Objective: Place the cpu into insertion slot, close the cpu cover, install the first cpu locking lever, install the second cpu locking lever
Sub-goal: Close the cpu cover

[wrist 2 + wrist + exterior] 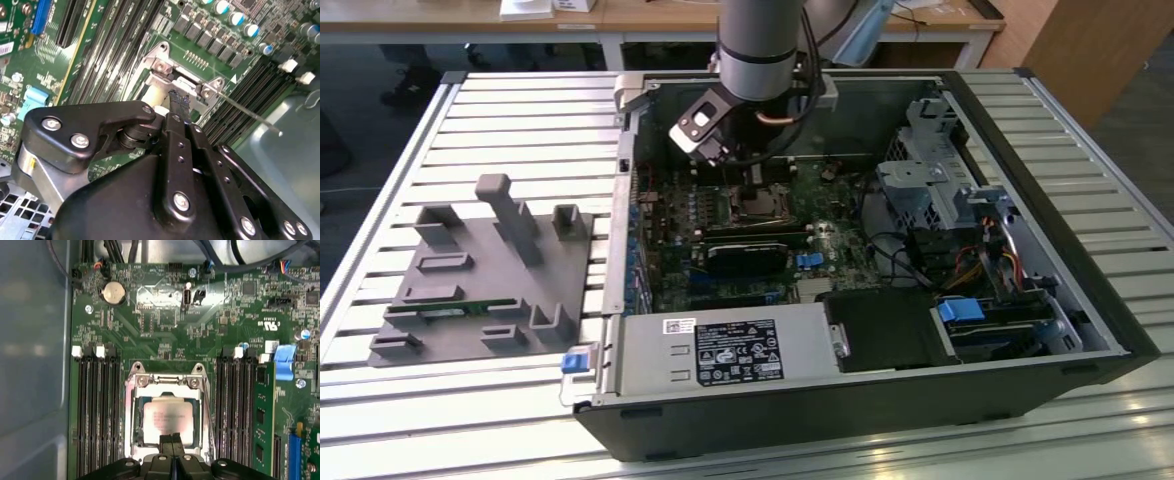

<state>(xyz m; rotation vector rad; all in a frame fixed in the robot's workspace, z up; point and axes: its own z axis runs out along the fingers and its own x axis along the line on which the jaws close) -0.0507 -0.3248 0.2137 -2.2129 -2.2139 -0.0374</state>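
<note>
In the exterior view, the arm is reaching down from 12 o'clock into the open computer case, which is lying on the slatted table. The insertion slot is sitting on the green board just under the arm, a little toward 12 o'clock from the middle of the picture. The power supply is lying at 6 o'clock from the slot. A grey fixture is standing on the table at 9 o'clock, close beside the case.

In the first wrist view, the cpu is lying flat in the slot with its silver-grey top facing up. The cpu cover is lying down flat around the chip like a frame. The gripper is holding its two fingers pressed together with nothing between them, and the tips are sitting over the edge of the chip. Long black memory slots are running on both sides of the socket.

In the second wrist view, a thin locking lever is sticking out from the socket's corner and slanting away over the memory slots. I cannot tell whether it is hooked.
</note>
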